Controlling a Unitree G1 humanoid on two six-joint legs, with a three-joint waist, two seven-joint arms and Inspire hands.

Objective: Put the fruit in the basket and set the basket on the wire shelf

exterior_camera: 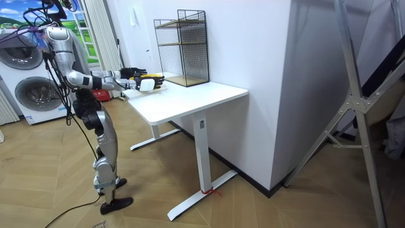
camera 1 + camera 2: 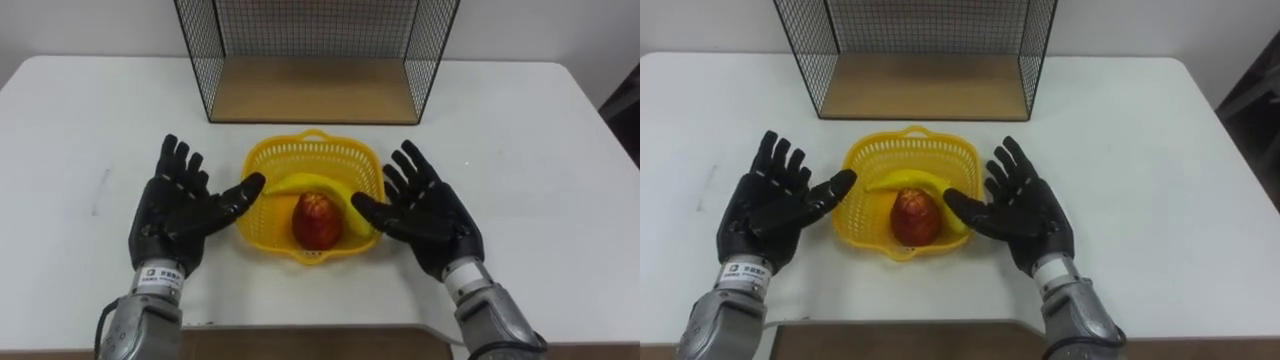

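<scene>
While hands (image 2: 172, 215) (image 2: 432, 218) flank fruited basket (image 2: 275, 158) — shelf (image 1: 183, 47) (room view) three-tiered.

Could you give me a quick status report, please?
Left hand and right hand open, flanking the basket. Apple and banana inside. Wire shelf straight ahead, nothing between it and the basket.

No text, label, number or sign here is clear enough to read.
</scene>
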